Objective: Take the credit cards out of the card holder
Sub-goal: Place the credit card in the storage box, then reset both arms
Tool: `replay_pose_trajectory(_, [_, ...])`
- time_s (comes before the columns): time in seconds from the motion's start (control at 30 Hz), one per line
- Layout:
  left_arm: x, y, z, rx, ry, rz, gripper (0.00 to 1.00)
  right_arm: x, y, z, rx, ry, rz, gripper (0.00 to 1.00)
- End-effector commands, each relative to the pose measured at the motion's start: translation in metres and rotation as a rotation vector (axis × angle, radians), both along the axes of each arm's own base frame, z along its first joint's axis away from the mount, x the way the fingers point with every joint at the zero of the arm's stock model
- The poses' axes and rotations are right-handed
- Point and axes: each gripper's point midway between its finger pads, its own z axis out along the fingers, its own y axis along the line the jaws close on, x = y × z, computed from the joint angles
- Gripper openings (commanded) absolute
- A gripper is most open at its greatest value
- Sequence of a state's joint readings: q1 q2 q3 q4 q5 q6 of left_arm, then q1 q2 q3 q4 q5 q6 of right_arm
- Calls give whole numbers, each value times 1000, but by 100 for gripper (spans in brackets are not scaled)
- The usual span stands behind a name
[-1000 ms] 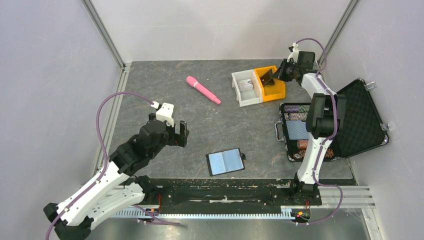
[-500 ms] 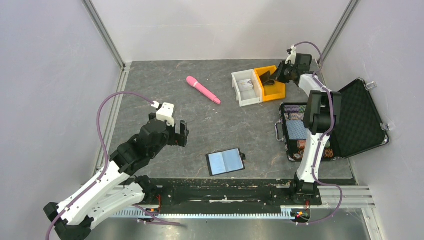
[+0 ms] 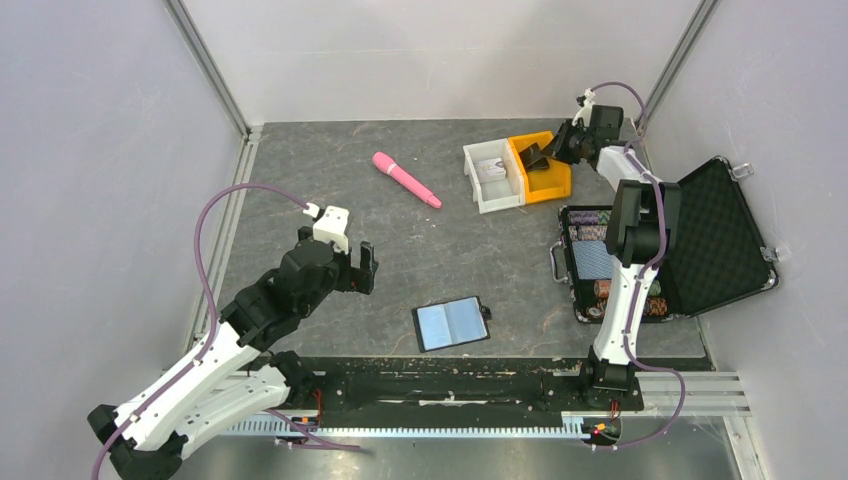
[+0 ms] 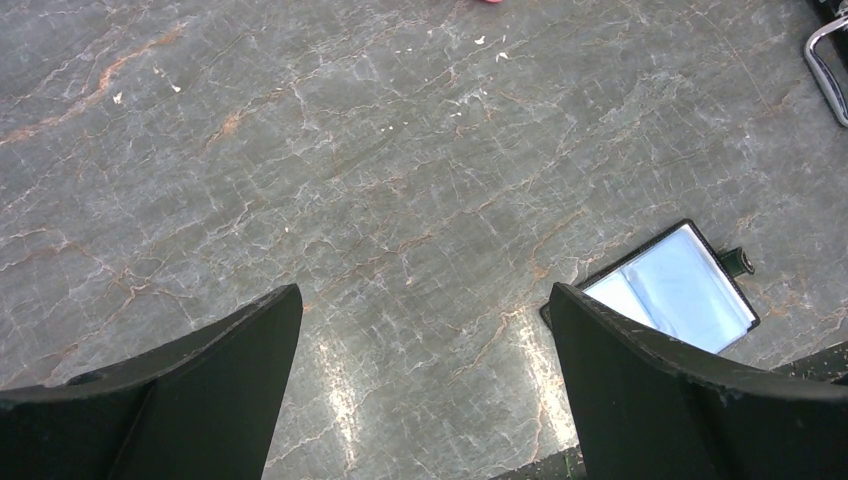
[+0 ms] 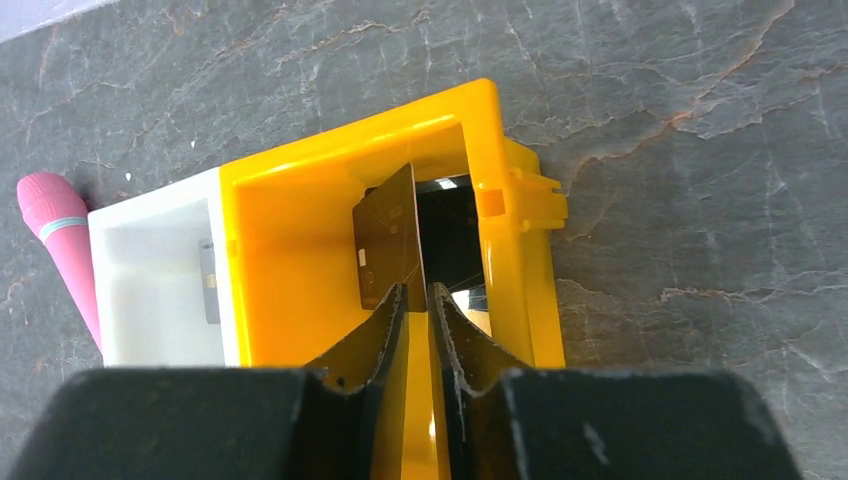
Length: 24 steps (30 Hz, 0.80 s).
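The card holder (image 3: pixel 451 323) lies open on the table near the front, bluish-grey panels up, with a small tab on its right edge; it also shows in the left wrist view (image 4: pixel 680 290). My left gripper (image 3: pixel 355 268) is open and empty above bare table, to the left of the holder (image 4: pixel 425 300). My right gripper (image 3: pixel 548 152) is at the far right over the yellow bin (image 3: pixel 548 190). It is just opening, letting go of a dark credit card (image 5: pixel 385 235), upright inside the bin (image 5: pixel 350 135). Another card (image 5: pixel 210 280) lies in the white bin (image 5: pixel 150 205).
A pink wand (image 3: pixel 405 179) lies left of the white bin (image 3: pixel 480 190). A large open black briefcase (image 3: pixel 715 235) with poker chips stands at the right, and its metal handle (image 4: pixel 825 60) faces the table's middle.
My right wrist has shifted slightly left and back over the yellow bin, and the dark card sits a little lower in it. The left arm and the card holder have not moved.
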State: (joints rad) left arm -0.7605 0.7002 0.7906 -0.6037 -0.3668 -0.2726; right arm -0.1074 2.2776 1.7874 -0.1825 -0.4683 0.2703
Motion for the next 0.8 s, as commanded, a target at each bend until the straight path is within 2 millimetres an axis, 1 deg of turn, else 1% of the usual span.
replay_pose_trajectory(0.0, [5, 3, 5, 28, -42, -1, 100, 17, -3, 37, -8, -85, -11, 16])
replay_pose_trajectory(0.1, [5, 2, 1, 32, -29, -4, 100, 17, -6, 55, -26, -99, -18, 24])
replay_pose_trajectory(0.2, [5, -1, 0, 37, -5, -7, 100, 14, -11, 77, -38, -123, -35, 37])
replay_pose_trajectory(0.27, [4, -1, 2, 26, -4, -4, 100, 11, -13, 91, -36, -137, -46, 40])
replay_pose_trajectory(0.33, [3, 0, 6, 4, -13, 3, 100, 5, -12, 106, -32, -149, -52, 40])
replay_pose_trajectory(0.4, [1, 0, 9, -24, -18, 10, 100, -8, -9, 116, -18, -148, -59, 39])
replay_pose_trajectory(0.5, [-3, -1, 14, -68, -16, 13, 100, -39, 4, 118, -1, -122, -68, 39])
replay_pose_trajectory(0.6, [-6, -4, 12, -102, 10, 17, 100, -76, 23, 113, -8, -93, -65, 40])
replay_pose_trajectory(0.7, [-12, -8, 10, -118, 35, -14, 100, -113, 43, 107, -14, -63, -51, 42])
replay_pose_trajectory(0.73, [-14, -7, 10, -118, 36, -16, 100, -127, 63, 104, -19, -53, -17, 43])
replay_pose_trajectory(0.77, [-14, -5, 10, -117, 31, -13, 100, -142, 73, 101, -32, -46, -5, 44])
